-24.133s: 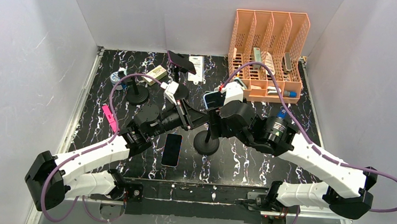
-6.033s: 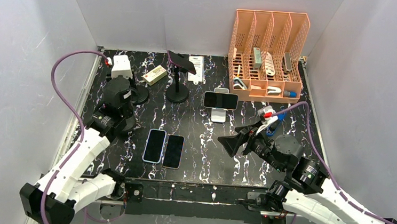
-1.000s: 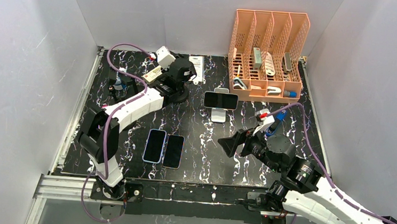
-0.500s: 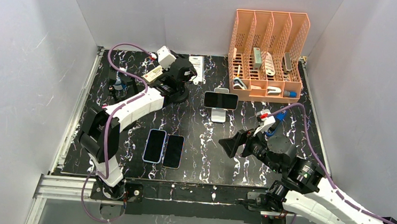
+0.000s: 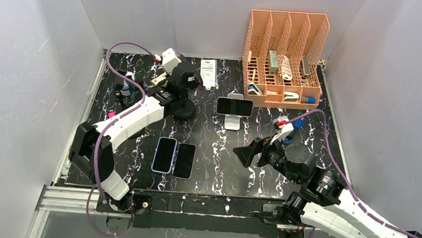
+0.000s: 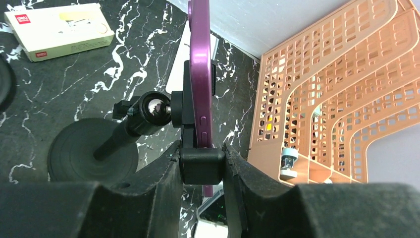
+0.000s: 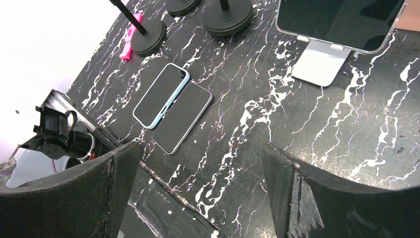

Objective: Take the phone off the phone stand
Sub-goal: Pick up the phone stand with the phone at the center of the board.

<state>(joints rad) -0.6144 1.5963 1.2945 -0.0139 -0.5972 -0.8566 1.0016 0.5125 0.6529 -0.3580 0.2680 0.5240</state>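
A purple phone (image 6: pixel 199 74) stands edge-on in the black clamp (image 6: pixel 201 167) of a black phone stand (image 6: pixel 153 109), whose round base (image 5: pixel 183 111) rests on the marble table. My left gripper (image 6: pixel 200 148) is shut on that clamp, its fingers pressing the black block from both sides with the phone's edge running through it. From above, the left gripper (image 5: pixel 184 78) hides the phone. My right gripper (image 5: pixel 250 152) hovers open over the table's near middle, holding nothing. A second phone (image 5: pixel 235 106) leans on a silver stand (image 5: pixel 232 122).
Two phones (image 5: pixel 164 154) (image 5: pixel 184 160) lie flat side by side near the front. An orange organiser (image 5: pixel 285 56) stands at the back right, a white box (image 5: pixel 208 73) at the back. Another black stand (image 7: pixel 148 42) and a pink clip (image 5: pixel 110 114) sit on the left.
My left gripper has closed on the stand's clamp and pulled left and nearer; the stand's base has slid toward the front. The right arm has barely moved.
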